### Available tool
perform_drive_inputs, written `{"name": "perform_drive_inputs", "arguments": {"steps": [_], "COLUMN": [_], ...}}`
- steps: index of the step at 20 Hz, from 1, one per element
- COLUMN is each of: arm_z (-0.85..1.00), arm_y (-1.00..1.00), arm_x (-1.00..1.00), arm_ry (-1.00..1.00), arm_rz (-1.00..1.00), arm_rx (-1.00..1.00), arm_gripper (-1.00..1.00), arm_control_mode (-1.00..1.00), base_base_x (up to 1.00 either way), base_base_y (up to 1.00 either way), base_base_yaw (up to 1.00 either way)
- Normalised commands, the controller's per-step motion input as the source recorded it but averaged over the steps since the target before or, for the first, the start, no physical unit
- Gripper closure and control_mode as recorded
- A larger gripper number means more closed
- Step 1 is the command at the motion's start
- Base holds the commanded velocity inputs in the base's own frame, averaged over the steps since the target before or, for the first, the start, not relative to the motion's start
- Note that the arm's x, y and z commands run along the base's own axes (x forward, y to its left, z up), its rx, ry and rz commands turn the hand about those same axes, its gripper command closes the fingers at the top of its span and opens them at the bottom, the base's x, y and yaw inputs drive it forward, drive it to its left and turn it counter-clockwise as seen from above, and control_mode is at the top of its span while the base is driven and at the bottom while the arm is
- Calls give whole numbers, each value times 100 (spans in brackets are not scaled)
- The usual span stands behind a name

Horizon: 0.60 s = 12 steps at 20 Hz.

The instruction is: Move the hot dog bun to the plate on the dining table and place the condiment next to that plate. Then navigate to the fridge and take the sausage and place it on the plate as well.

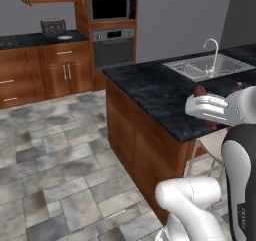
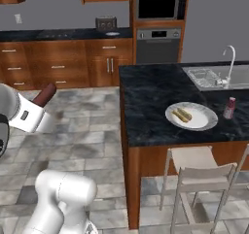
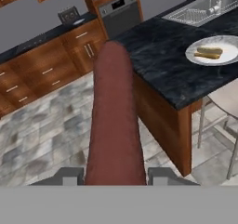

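The dining bench (image 2: 146, 90) is long, with a shiny black marbled top and a brown wooden base; a steel sink (image 2: 206, 77) with a curved faucet (image 2: 229, 58) sits at its far end; two pale chairs (image 2: 194, 177) stand at its near side; the big white plate (image 2: 202, 121) lies near the bench's near edge, and the tan hot dog bun (image 2: 182, 115) lies on it; the small condiment bottle (image 2: 229, 108) stands upright just beside the plate, its white label too small to read; the pincer (image 3: 114, 174) is clamped on the dark red-brown sausage (image 3: 114, 121), which sticks out from between the tips, up above the tiled floor (image 2: 82, 141) and well apart from the plate.
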Motion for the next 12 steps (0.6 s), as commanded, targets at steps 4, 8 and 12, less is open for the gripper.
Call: {"name": "perform_drive_inputs", "arguments": {"steps": [4,8,12], "arm_z": [0,0,0], "arm_y": [0,0,0], "arm_x": [0,0,0], "arm_ry": [0,0,0], "arm_rz": [0,0,0], "arm_rx": [0,0,0], "arm_gripper": [100,100,100], "arm_control_mode": [100,100,100], "base_base_x": [9,4,25], "base_base_y": [-100,-100,-99], "base_base_yaw": [4,12,26]}}
